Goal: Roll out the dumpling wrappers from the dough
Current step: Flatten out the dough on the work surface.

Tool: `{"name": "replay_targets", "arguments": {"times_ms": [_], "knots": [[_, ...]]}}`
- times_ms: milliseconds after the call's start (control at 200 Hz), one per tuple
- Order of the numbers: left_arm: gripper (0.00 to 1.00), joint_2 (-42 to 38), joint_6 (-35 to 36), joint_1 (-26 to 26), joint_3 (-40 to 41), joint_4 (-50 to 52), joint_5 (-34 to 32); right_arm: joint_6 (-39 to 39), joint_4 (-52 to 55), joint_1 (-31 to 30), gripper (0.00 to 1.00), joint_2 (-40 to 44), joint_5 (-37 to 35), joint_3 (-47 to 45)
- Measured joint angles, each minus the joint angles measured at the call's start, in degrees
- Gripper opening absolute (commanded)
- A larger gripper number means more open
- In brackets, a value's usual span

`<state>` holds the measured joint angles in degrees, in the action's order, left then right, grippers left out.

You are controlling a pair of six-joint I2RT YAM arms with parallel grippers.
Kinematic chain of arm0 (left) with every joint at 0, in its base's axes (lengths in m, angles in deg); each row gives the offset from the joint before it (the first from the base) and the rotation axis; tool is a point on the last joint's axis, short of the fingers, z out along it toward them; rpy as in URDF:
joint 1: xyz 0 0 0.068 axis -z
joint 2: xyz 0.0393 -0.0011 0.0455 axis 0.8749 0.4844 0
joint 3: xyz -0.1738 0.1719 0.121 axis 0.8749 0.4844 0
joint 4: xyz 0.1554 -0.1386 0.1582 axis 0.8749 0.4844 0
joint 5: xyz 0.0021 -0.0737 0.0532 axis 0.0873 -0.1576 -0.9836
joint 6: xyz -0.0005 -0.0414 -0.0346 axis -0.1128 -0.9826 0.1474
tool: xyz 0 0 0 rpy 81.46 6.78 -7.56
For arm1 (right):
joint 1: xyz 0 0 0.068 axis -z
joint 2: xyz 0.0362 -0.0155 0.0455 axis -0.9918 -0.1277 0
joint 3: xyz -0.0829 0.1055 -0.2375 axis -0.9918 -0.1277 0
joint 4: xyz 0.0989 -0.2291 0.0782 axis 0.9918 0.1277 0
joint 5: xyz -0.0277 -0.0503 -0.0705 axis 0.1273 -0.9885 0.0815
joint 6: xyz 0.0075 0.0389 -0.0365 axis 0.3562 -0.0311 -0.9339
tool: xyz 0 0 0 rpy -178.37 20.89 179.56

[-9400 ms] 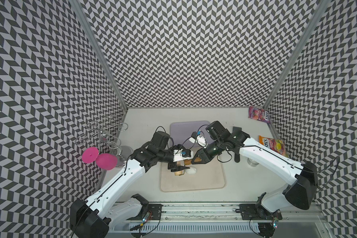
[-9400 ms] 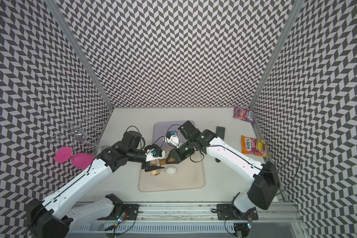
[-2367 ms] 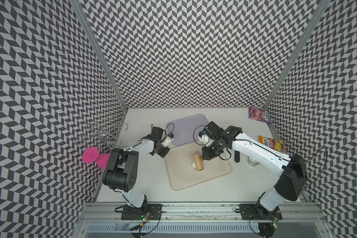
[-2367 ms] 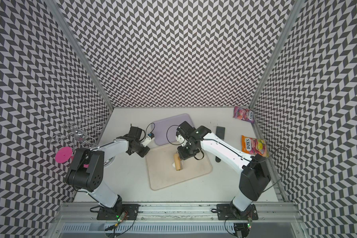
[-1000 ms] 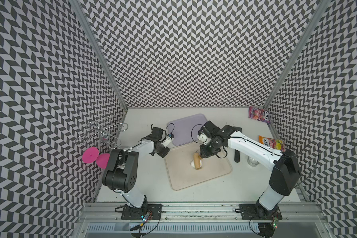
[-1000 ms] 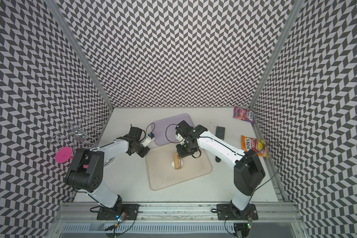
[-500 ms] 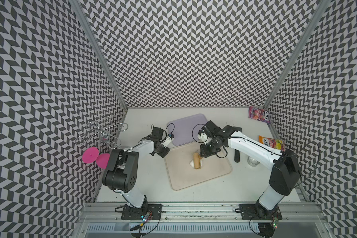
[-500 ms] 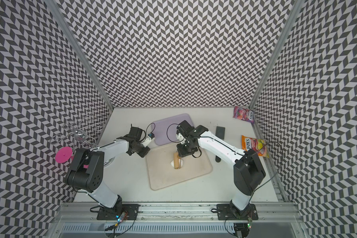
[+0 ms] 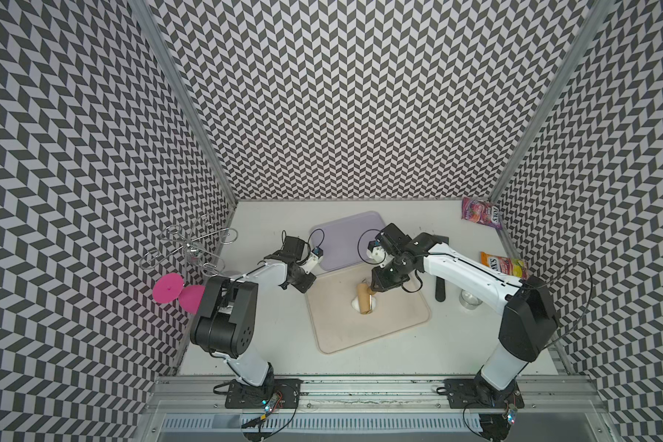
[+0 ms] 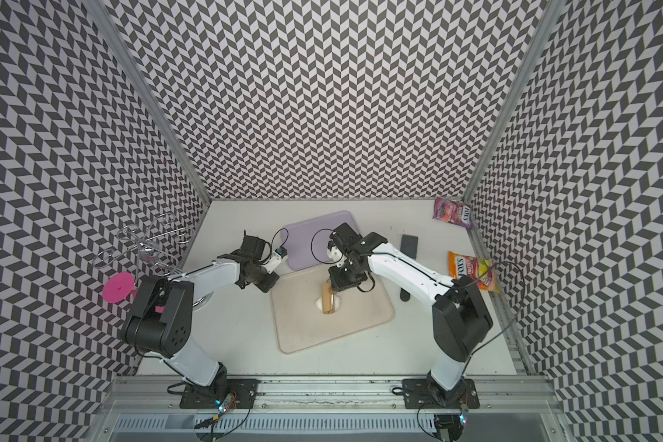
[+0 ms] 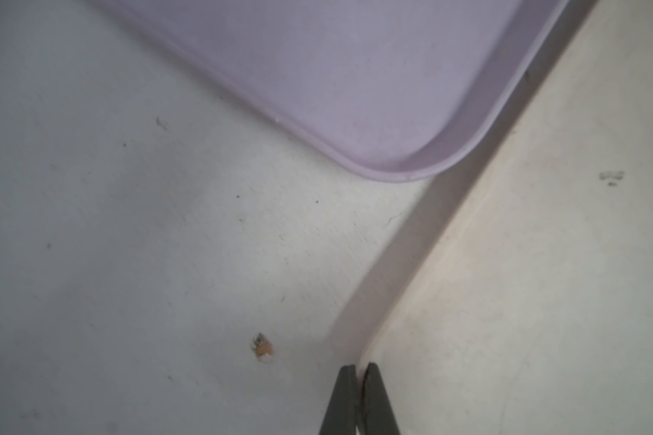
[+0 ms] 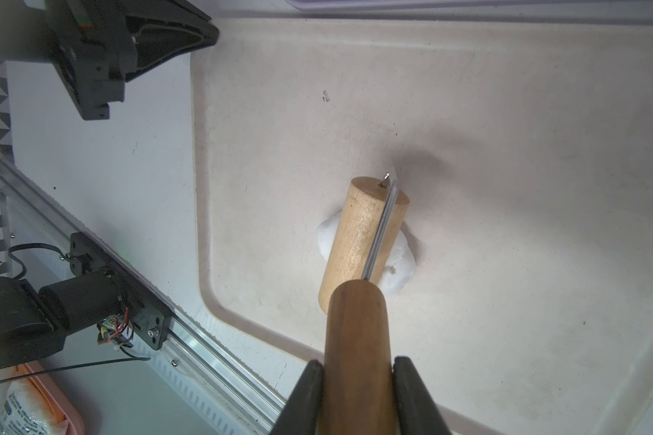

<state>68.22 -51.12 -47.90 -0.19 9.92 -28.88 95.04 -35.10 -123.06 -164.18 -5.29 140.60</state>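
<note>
Dough lump (image 12: 397, 272) sat on the beige board (image 12: 506, 150), just right of ctr in the R-wrist frame and near mid-frame in both top views (image 9: 355, 304), pinned under the wooden roller (image 12: 355, 241).

Vs. approx. 9 s earlier, both arms had crowded over the board, which lay square to the front rail (image 9: 360, 386). Now the board was skewed and the L arm had pulled back to its upper-left corner, near the lilac tray (image 9: 341, 241). Over the last sec almost nothing shifted; the roller kept the same spot on the lump. My reading: the L side now anchored the board and rolling had barely begun. The lump was thick, w/ no wrapper yet.

L gripper (image 11: 360, 371): fingers (image 11: 342, 399) closed to a sliver, nipping the board's raised rim, lower ctr of its wrist frame. R gripper (image 12: 357, 371): fingers (image 12: 302, 399) partly apart, clamped on the roller's darker handle (image 12: 357, 331), bottom ctr.

Materials:
- Dough: matte white, soft, bulging both sides of the drum, rounded edges.
- Roller: a short pale-wood cylinder w/ visible grain, on a steel wire yoke (image 12: 379, 229).
- Board: smooth, cream, faintly scuffed, w/ rounded corners and a shallow lip.
- Tray: smooth lilac plastic.
</note>
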Motion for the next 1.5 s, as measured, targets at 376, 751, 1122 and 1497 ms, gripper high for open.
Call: {"name": "replay_targets", "arguments": {"times_ms": [376, 751, 1122, 1497], "knots": [[0.00, 0.00, -0.15, 0.00, 0.04, -0.07, 0.02, -1.92, -1.46, 0.22, 0.00, -0.02, 1.70, -0.87], [0.00, -0.04, -0.15, 0.02, 0.15, -0.20, 0.02, -2.19, -2.43, 0.46, 0.00, -0.57, 2.99, -1.09], [0.00, -0.15, -0.20, 0.02, 0.37, -0.46, 0.02, -2.40, -3.32, 0.46, 0.00, -1.18, 4.26, -1.14], [0.00, -0.17, -0.22, 0.02, 0.37, -0.46, 0.02, -2.62, -4.26, 0.46, 0.00, -1.70, 5.49, -1.29]]}}
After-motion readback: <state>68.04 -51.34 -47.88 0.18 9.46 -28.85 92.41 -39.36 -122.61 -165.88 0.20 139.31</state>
